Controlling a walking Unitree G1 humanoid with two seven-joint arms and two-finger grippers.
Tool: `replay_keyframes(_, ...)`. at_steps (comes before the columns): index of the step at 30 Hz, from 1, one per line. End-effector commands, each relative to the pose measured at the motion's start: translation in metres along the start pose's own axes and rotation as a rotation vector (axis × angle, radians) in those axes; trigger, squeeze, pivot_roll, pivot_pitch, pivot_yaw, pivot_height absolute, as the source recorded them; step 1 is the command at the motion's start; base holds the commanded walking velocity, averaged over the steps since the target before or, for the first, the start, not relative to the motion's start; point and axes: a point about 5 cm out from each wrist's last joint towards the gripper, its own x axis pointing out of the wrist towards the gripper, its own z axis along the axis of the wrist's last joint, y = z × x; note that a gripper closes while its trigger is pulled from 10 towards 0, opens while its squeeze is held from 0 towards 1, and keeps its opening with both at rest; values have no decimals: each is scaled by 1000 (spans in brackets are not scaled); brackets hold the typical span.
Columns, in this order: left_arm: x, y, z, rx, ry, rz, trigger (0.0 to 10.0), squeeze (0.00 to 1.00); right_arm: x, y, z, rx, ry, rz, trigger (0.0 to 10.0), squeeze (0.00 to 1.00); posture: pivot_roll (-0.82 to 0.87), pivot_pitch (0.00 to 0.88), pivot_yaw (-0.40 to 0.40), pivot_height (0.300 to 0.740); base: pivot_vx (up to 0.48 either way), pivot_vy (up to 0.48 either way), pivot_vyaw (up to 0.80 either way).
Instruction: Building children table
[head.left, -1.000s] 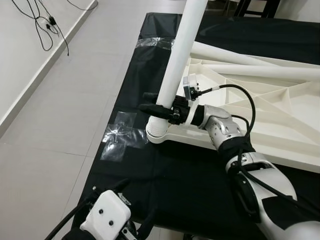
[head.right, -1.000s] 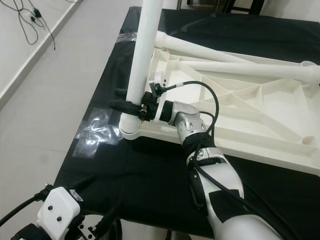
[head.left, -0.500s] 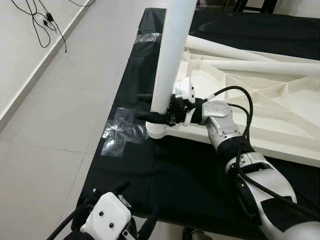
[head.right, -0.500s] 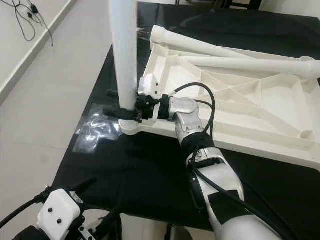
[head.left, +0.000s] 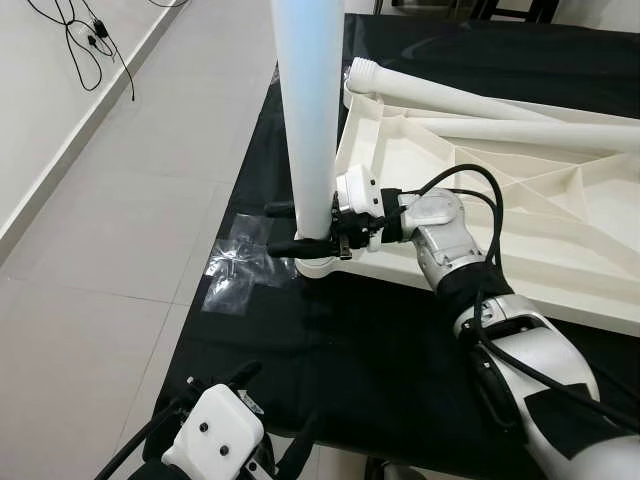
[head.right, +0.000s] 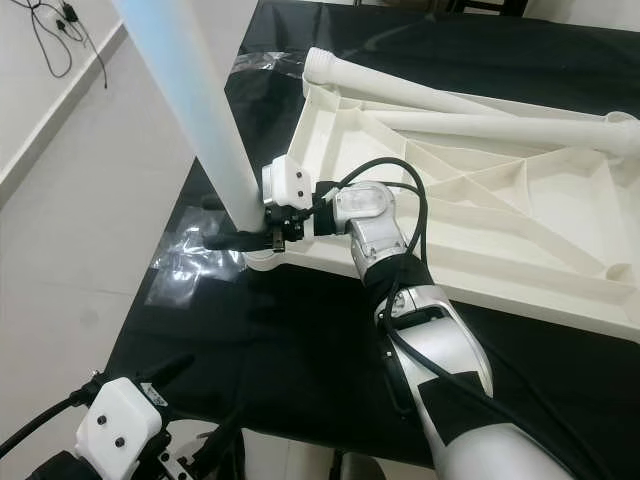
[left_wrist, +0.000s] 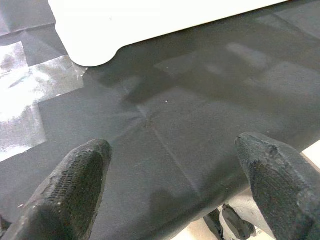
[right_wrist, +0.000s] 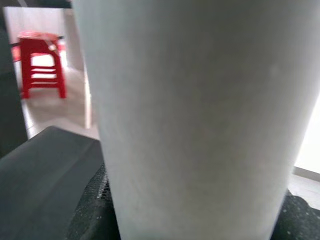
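White plastic table leg (head.left: 308, 110) stands upright at the near left corner of the upturned table top (head.left: 560, 230), which lies on a black sheet (head.left: 350, 360). Right hand (head.left: 300, 228) pinches the leg's base. Left hand (left_wrist: 170, 190) hovers spread over the sheet's near edge.

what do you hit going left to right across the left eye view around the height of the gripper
bare floor tiles → clear tape patch on the black cloth → right gripper around the upright white leg → upturned white tabletop
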Motion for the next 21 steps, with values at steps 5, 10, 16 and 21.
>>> replay_keyframes(5, -4, -5, -1, -10, 9, -19, 10000, 0, -10, 27, -42, 330, 168, 188, 10000, 0, 199, 404, -14, 740, 0, 0, 0)
replay_keyframes(10, -5, -6, -2, -14, 8, -19, 10000, 0, -6, 22, -38, 365, 144, 184, 10000, 0, 205, 405, -16, 740, 0, 0, 0)
replay_keyframes(16, -6, -7, -2, -18, 10, -18, 10000, 0, 2, 19, -36, 398, 110, 150, 10000, 0, 206, 403, -16, 740, 0, 0, 0)
replay_keyframes(21, -6, -8, -3, -20, 11, -18, 10000, 0, 2, 21, -39, 411, 89, 133, 10000, 0, 208, 402, -18, 740, 0, 0, 0)
